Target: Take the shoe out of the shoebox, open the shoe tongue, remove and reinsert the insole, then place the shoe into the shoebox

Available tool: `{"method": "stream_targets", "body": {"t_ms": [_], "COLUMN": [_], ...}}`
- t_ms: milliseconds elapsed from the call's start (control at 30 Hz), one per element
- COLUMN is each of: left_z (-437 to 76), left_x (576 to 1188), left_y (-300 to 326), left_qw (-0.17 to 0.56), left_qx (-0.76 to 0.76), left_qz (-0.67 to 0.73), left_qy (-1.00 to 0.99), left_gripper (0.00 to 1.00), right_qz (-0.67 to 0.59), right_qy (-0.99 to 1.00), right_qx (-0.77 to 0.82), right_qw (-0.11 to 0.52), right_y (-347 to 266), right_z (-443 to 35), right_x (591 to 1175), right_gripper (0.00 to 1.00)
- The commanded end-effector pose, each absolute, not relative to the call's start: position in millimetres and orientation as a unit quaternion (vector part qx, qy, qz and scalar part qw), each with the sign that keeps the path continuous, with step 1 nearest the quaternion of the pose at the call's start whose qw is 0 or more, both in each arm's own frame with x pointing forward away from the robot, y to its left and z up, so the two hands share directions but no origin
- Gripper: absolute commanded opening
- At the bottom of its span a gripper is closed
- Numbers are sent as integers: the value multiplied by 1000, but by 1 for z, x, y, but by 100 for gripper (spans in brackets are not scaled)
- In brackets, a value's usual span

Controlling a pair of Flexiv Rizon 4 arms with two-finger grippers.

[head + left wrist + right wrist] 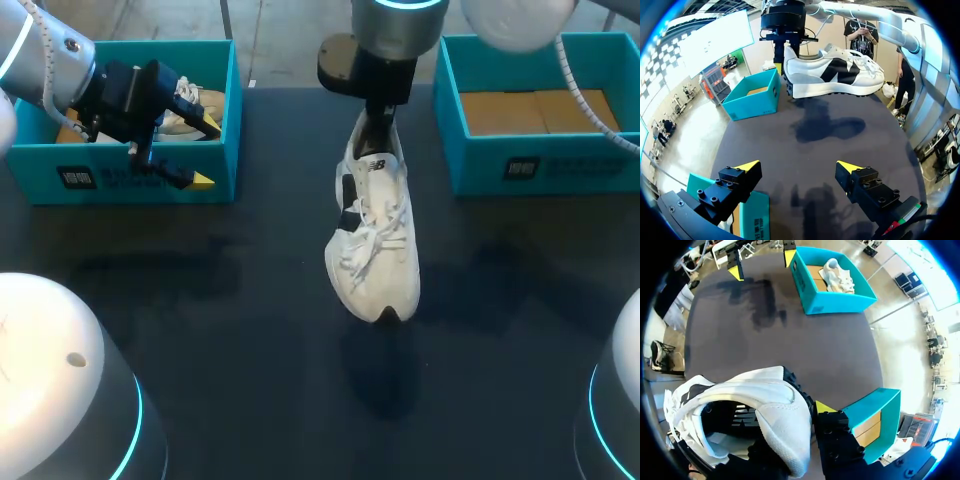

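Now | right gripper [807, 412] clamps white sneaker [375, 240] heel above bare table [200, 330] centre | left gripper [797, 166] spread wide over left shoebox [150, 180] rim

table [200, 330]: dark | spare shoe [195, 105]: white, inside left teal box [40, 170]

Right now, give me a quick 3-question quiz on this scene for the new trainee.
1. True or false: the left gripper is open and empty.
2. Which box holds a second shoe? A) the left box B) the right box
3. Fill in: the right gripper holds the white shoe above the table by its ____.

Key: 1 true; 2 A; 3 heel.
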State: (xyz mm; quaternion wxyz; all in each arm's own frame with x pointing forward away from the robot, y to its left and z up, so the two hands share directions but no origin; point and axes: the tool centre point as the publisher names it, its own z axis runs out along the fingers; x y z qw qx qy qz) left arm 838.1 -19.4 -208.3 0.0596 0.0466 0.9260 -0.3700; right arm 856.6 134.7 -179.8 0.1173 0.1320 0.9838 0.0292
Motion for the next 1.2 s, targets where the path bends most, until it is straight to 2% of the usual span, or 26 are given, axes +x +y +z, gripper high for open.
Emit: {"method": "stream_targets", "body": {"t_ms": [33,367,600,733,1200], "left_z": [-208,-208,-208,-208,-208], "left_x": [838,838,838,838,838], "left_y": [-19,-19,-19,-19,-19], "left_qw": [60,60,60,60,60], "left_qx": [47,47,47,47,47], "left_qz": [-369,-369,-369,-369,-369], "left_qy": [926,926,926,926,926], "left_gripper": [100,100,100,100,100], "right_qz": [30,11,-11,8,8], "right_qy": [986,990,990,984,984], "right_qx": [118,83,65,74,74], "right_qw": [113,110,128,161,161], "right_y": [128,88,48,23,23], "right_z": [-173,-159,-155,-146,-146], "right_x": [853,861,885,904,904], "right_gripper": [0,0,0,0,0]}}
